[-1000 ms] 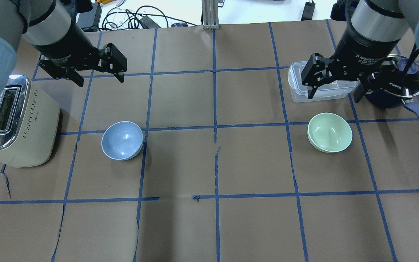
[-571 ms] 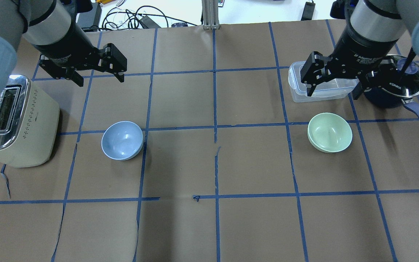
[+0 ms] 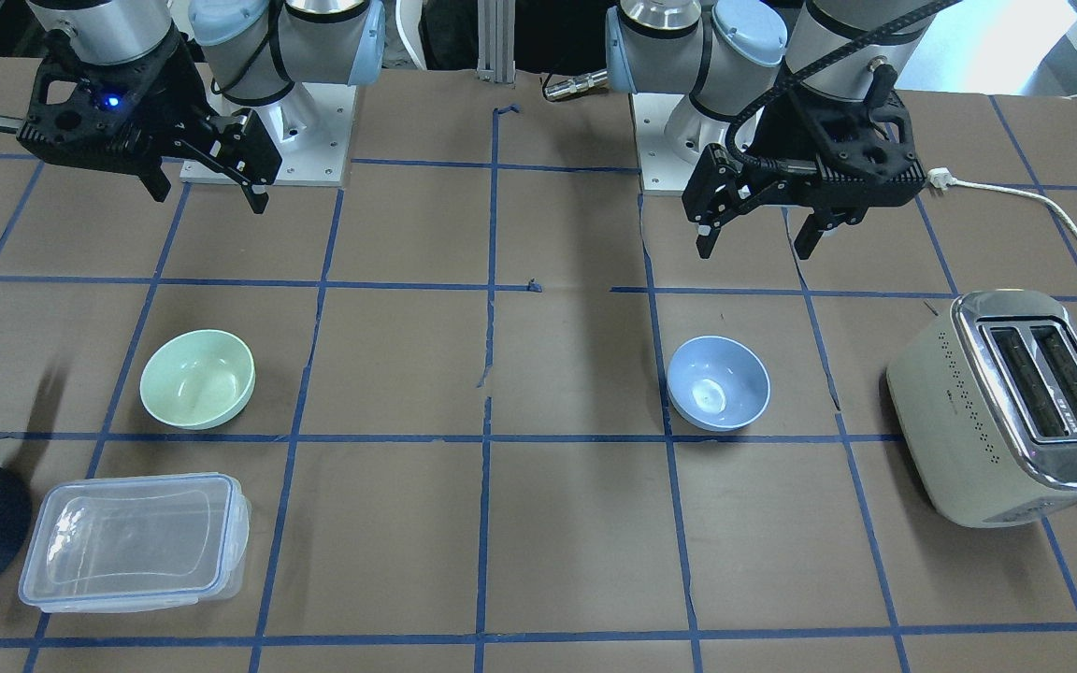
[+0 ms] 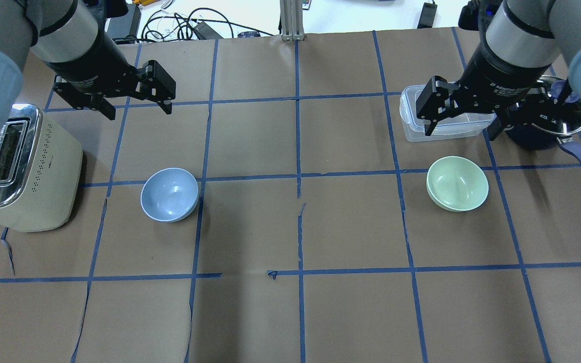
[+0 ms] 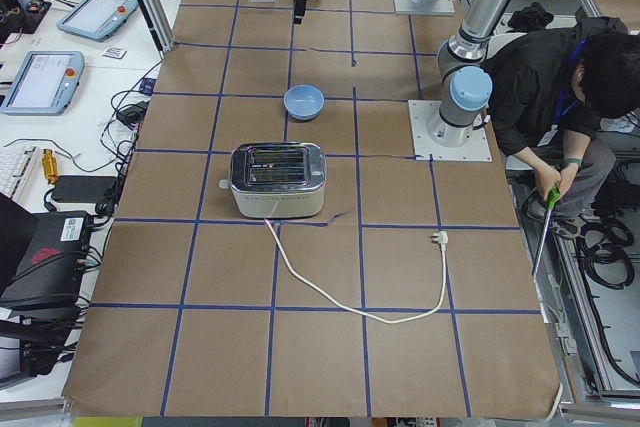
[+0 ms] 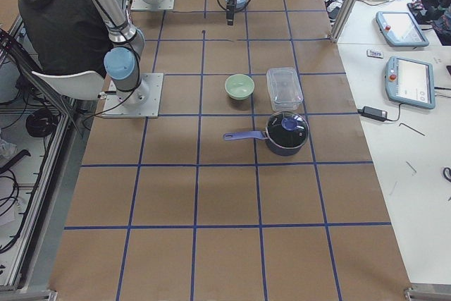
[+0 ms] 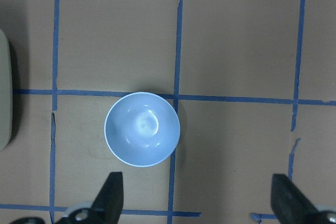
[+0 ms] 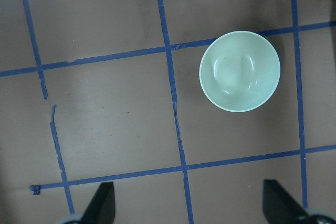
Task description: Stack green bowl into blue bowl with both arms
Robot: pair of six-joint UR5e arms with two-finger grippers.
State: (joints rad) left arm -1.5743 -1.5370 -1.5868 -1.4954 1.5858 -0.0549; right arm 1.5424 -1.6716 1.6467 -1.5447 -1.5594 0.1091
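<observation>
Hovering near the blue bowl (image 4: 169,194), the left gripper (image 4: 139,111) is spread wide, empty; the right gripper (image 4: 459,133), likewise spread, and the green bowl (image 4: 457,183) sit well apart from it.

bright even overhead light | soft shadows | sharp focus | slight bowl glare

Worktop (image 4: 346,222) between blue bowl (image 4: 169,194) and green bowl (image 4: 457,183) is left open; bowls are flanked by toaster (image 4: 23,171), clear container (image 4: 411,126) and pot (image 6: 285,133).
</observation>
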